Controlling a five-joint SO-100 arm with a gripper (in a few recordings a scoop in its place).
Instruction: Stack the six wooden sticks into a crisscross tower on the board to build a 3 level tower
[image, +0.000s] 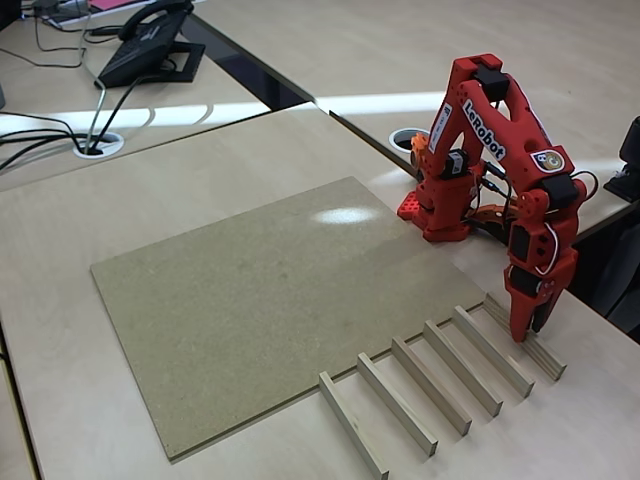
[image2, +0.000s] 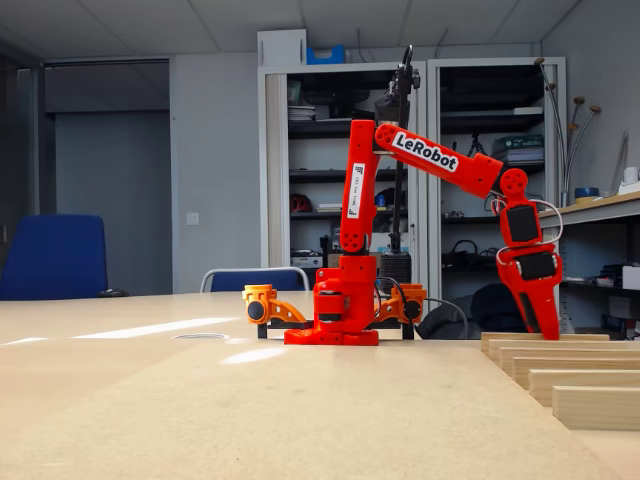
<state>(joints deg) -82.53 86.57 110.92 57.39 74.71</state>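
The tan board (image: 250, 290) lies flat in the middle of the pale table with nothing on it. Six wooden sticks (image: 430, 385) lie side by side in a row on the table just off the board's right-hand edge; they also show low at the right (image2: 590, 405) in a fixed view. My red gripper (image: 530, 333) points straight down at the farthest stick (image: 548, 360). Its fingers stand on either side of that stick and are still closing on it. The stick still rests on the table. From the side the gripper (image2: 552, 333) tapers down to that same stick (image2: 520, 338).
The arm's red base (image: 440, 215) stands just past the board's far right corner. The table's edge (image: 610, 335) runs close behind the gripper. A desk phone (image: 150, 45) and a cable grommet (image: 98, 145) sit far off at the back left.
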